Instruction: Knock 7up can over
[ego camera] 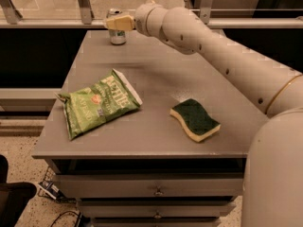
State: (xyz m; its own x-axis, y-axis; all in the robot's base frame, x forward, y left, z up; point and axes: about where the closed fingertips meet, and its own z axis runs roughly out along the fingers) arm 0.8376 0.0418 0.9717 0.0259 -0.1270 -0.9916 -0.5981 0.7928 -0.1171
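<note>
The 7up can, a small silver can with green markings, stands upright at the far left of the grey table. My gripper, with cream-coloured tips, reaches in from the right on the long white arm. It sits in front of the can's upper half and covers it. Only the can's rim and lower body show. I cannot tell if the gripper touches the can.
A green crinkly chip bag lies flat at the left front of the table. A green-and-yellow sponge lies at the right front. A railing with metal posts runs just behind the table. Drawers are below the tabletop.
</note>
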